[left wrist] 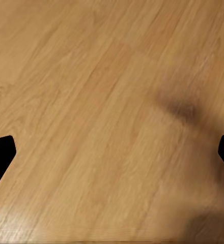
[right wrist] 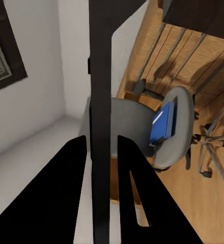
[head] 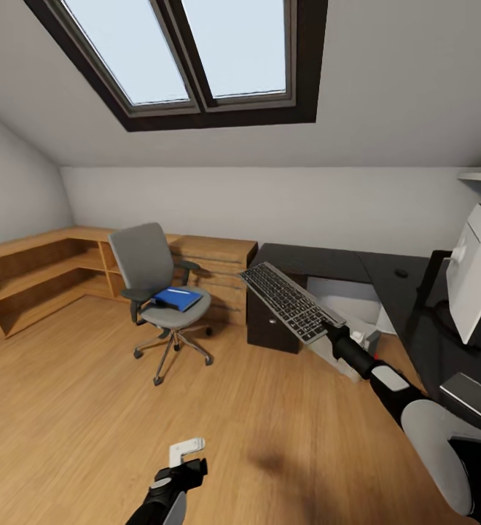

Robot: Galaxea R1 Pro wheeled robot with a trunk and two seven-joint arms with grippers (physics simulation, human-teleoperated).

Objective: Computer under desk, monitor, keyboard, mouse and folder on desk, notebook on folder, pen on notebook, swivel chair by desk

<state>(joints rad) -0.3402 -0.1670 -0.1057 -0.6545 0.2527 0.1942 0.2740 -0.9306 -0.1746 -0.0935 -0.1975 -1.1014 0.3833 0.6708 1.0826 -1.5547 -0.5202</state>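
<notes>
Two jaws noted: right gripper (head: 334, 329) clamped on the keyboard (head: 291, 300), held tilted in the air beside the table (head: 357, 264); left gripper (head: 186, 456) spread wide over the floor (left wrist: 102, 117), holding nothing. Folder (head: 177, 298) lies on the swivel chair (head: 157, 288) seat. Any lettering on the keys is too small to read.

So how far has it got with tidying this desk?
Early days. In hand: the right gripper holds the keyboard in the air, not yet on the desk. Already there: the mouse lies on the desk. Left: the folder still sits on the swivel chair, which stands apart from the desk.
</notes>
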